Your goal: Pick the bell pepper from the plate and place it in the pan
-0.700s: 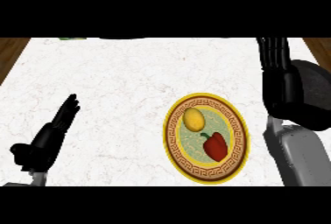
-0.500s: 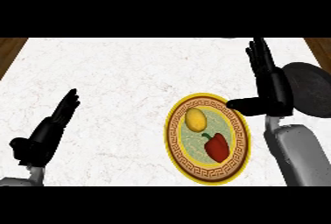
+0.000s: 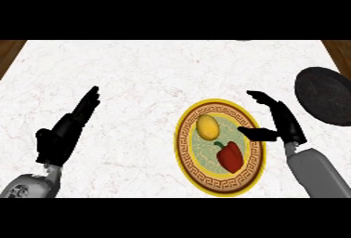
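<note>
Surface [image 3: 137,69]: white marbled top filling most of the view, with brown wood showing at the upper corners.
Plate [image 3: 186,153]: round, yellow rim with a dark key pattern and a greenish centre, lying right of the middle of the surface.
Pan [image 3: 323,95]: dark and round, at the right edge, apart from the plate and up-right of it.
Left hand [image 3: 67,131]: at the left, fingers straight and pointing up, held close together, holding nothing, well apart from the plate.
Right hand [image 3: 282,122]: over the plate's right rim, fingers extended and thumb stuck out toward the plate, holding nothing.
Bell pepper [image 3: 230,155]: red, lying on the plate's lower right part, just below the right thumb.
Lemon [image 3: 208,128]: yellow, on the plate's upper part, beside the pepper.
</note>
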`<state>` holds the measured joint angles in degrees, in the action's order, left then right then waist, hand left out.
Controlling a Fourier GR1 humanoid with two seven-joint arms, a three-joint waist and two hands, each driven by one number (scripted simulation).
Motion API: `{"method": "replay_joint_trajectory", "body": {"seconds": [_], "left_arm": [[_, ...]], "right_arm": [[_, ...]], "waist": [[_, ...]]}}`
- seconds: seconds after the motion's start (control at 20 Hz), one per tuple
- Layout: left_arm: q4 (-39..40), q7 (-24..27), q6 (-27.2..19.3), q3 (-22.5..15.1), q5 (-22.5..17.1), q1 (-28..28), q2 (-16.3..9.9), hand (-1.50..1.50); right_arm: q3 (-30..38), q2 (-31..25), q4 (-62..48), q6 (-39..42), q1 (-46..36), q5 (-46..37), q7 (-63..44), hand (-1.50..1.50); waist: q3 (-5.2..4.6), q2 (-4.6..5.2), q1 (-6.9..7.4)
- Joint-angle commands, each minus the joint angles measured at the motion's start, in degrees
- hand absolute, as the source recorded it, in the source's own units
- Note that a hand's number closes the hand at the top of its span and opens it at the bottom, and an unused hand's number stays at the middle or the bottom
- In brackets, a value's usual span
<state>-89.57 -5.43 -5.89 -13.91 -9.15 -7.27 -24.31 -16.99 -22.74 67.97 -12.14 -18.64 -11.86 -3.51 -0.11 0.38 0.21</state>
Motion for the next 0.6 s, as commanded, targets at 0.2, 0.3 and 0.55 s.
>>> {"method": "replay_joint_trajectory", "body": {"seconds": [0.2,0.3,0.55], "left_arm": [[-1.0,-3.0,1.9,2.0,0.3,-1.0,-0.3,0.00],[-2.1,-4.2,0.4,1.0,1.3,-1.8,1.1,0.00],[1.5,-4.1,1.7,0.8,1.5,-4.2,2.1,0.00]], "right_arm": [[-6.9,-5.4,10.2,11.3,3.5,-5.2,-14.3,-1.50],[-8.8,-8.4,12.0,15.6,0.8,-7.4,-19.6,-1.50],[-11.3,-9.5,11.5,30.1,-9.7,-6.9,-31.8,-1.50]], "waist": [[0.00,-0.63,-0.48],[-0.03,-0.71,-0.40],[-0.05,-0.38,0.00]]}}
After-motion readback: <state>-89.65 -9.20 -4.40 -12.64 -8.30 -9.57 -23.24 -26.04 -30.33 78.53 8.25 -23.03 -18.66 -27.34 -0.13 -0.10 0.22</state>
